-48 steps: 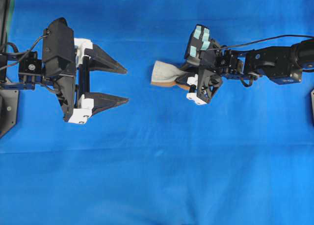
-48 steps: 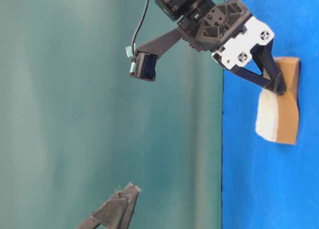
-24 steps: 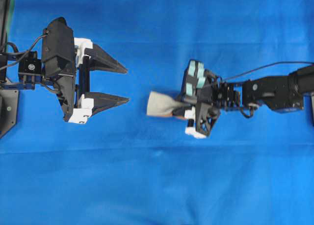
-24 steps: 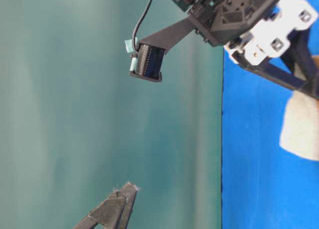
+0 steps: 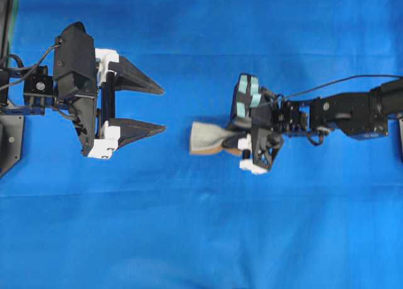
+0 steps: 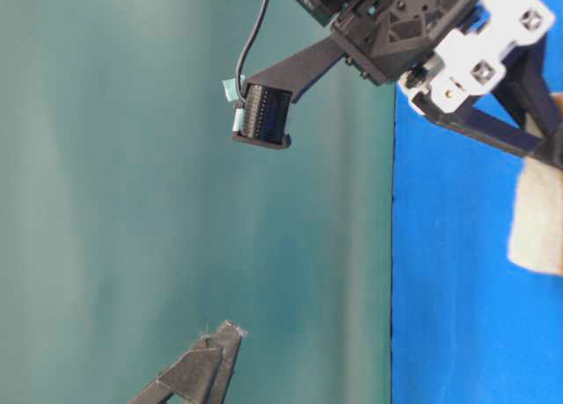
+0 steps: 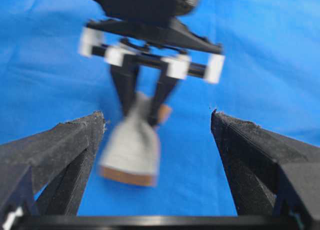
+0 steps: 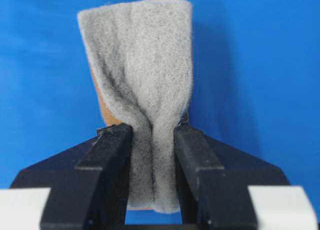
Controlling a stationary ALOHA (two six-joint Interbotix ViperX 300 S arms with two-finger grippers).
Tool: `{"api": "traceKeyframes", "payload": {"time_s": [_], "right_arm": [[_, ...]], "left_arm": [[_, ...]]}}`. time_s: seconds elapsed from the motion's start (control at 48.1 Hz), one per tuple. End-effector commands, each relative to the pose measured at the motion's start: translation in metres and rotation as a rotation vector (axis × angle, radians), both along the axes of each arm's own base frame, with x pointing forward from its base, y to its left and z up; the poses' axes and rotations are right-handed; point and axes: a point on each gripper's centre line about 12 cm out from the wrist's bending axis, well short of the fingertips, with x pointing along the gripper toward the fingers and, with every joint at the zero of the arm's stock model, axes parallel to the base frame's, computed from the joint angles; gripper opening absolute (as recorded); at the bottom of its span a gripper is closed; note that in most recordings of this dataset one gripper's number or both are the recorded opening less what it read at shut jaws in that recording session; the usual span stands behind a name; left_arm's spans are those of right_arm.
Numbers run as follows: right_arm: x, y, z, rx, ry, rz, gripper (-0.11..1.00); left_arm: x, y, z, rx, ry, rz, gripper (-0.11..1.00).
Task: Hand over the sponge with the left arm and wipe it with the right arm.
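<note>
Grey sponge [image 8: 142,84] pinched (tightly) between right fingers [image 8: 107,155].

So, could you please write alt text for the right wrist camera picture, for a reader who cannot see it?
A grey-topped sponge is pinched hard at its near end between the two black fingers of the right claw, so it creases in the middle and fans out wider beyond them. A thin orange base shows at its left edge, and a blue cloth fills the background.
</note>
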Motion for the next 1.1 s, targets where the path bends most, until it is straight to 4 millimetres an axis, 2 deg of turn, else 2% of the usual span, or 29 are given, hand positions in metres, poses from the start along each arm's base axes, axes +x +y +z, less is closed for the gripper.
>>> {"api": "traceKeyframes", "payload": {"time_s": [0.0, 0.187, 0.312, 0.457, 0.811, 0.936, 1.081], "right_arm": [[-0.005, -0.039, 0.011, -0.019, -0.027, -0.086, 0.31], [-0.011, -0.070, 0.013, -0.042, -0.030, -0.144, 0.31], [-0.011, -0.070, 0.013, -0.044, -0.029, -0.142, 0.31], [-0.005, -0.046, 0.013, -0.034, -0.034, -0.088, 0.31], [0.009, 0.057, 0.013, 0.036, -0.048, 0.107, 0.29], [0.009, 0.077, 0.013, 0.048, -0.045, 0.145, 0.29], [0.010, 0.076, 0.014, 0.045, -0.049, 0.145, 0.29]], "left_arm": [[0.002, 0.001, 0.006, 0.002, -0.024, 0.001, 0.83], [0.001, 0.001, 0.006, 0.001, -0.023, 0.002, 0.83], [0.001, 0.001, 0.006, 0.001, -0.023, 0.002, 0.83], [0.001, 0.001, 0.006, 0.001, -0.023, 0.002, 0.83], [0.004, 0.001, 0.005, 0.003, -0.018, 0.001, 0.83], [0.006, 0.001, 0.005, 0.003, -0.017, 0.001, 0.83], [0.007, 0.001, 0.004, 0.002, -0.015, 0.001, 0.83]]}}
